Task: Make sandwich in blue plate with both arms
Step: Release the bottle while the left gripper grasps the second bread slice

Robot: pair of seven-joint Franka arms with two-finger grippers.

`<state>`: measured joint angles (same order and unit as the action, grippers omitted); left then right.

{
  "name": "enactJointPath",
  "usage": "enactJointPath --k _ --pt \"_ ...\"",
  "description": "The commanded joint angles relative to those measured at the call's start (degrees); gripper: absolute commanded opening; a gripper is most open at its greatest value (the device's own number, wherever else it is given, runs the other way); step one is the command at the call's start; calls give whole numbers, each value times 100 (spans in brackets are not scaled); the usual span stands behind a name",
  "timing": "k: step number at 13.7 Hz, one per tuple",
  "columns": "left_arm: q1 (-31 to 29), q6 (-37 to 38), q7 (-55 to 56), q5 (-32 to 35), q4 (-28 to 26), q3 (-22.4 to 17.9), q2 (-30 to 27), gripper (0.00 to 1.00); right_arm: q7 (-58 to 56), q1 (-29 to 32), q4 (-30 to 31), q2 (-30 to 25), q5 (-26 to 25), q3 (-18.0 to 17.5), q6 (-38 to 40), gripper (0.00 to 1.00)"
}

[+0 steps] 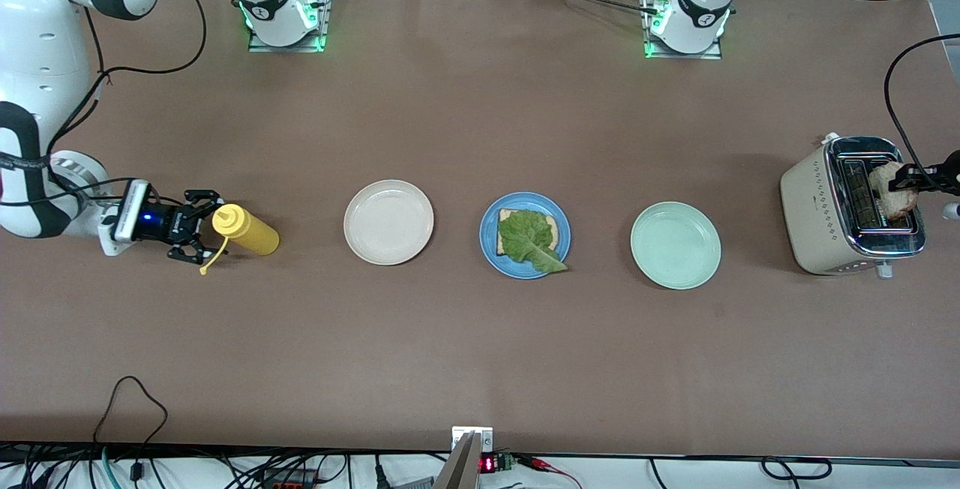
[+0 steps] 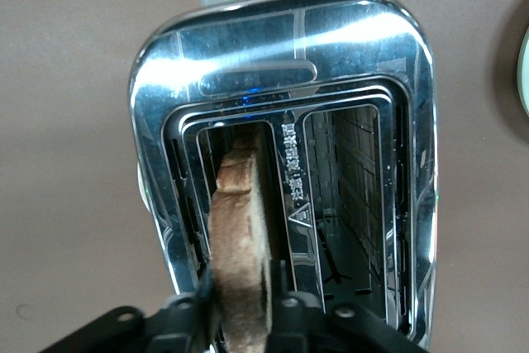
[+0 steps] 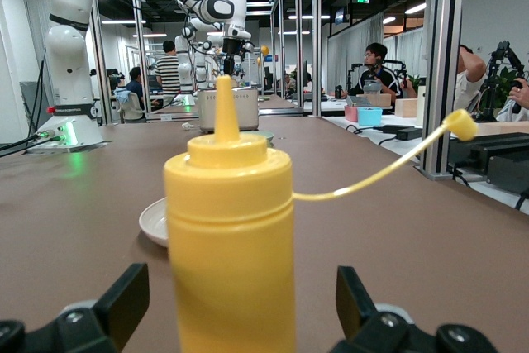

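Note:
The blue plate [image 1: 490, 247] lies mid-table with one bread slice [image 1: 509, 215] on it and a green lettuce leaf [image 1: 529, 240] over that slice. At the left arm's end stands a cream toaster [image 1: 817, 211] with a chrome top [image 2: 281, 47]. A second toasted slice [image 2: 240, 221] stands on edge in one slot, poking above the toaster [image 1: 891, 193]. My left gripper [image 2: 244, 291] is over the toaster [image 1: 904, 178], closing on this slice. My right gripper [image 1: 204, 225] is open, its fingers either side of an upright yellow squeeze bottle [image 3: 230, 237] without touching it.
A cream-white plate [image 1: 388, 221] lies between the yellow bottle [image 1: 247, 230] and the blue plate. A pale mint-green plate [image 1: 675, 245] lies between the blue plate and the toaster. The bottle's cap hangs off on its strap [image 3: 372, 175].

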<state>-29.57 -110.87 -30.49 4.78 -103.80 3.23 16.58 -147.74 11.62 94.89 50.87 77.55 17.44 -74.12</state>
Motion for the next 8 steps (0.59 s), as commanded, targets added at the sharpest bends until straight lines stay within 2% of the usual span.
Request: enactJointPath --k 1,3,5,8 --pt "-84 241 -141 -65 96 64 -137 1 471 261 -338 -120 -520 -21 205 100" --pt "-75 713 -133 -39 350 107 -347 1 1069 174 -523 -462 -881 215 135 100" --pt "-40 1538 -133 14 1016 143 -383 1 1754 -193 -717 -726 -1144 583 -22 100" --pt "-14 2638 -264 14 2001 291 -392 1 3009 -1062 -770 -1236 -1514 1452 -234 100"
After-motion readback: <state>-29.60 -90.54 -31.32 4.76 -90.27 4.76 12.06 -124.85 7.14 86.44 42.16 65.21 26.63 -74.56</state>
